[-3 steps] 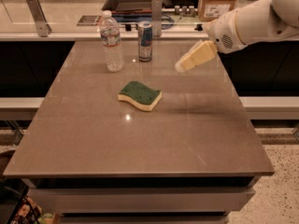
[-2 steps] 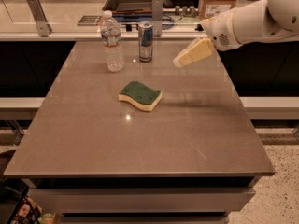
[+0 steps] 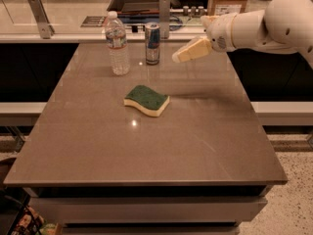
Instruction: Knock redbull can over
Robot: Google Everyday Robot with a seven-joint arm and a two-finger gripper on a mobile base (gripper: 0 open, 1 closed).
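Note:
The redbull can (image 3: 152, 43), slim, silver and blue with a red mark, stands upright near the far edge of the brown table (image 3: 146, 151). My gripper (image 3: 179, 57), cream-coloured fingers on a white arm, reaches in from the right and hovers above the table just right of the can, its tip a short gap away from it. Nothing is held in it.
A clear plastic water bottle (image 3: 117, 43) stands left of the can. A green and yellow sponge (image 3: 146, 100) lies mid-table in front of them. A counter with a metal post (image 3: 165, 16) and boxes runs behind the table.
My gripper has moved left toward the can. The can, bottle and sponge have not moved.

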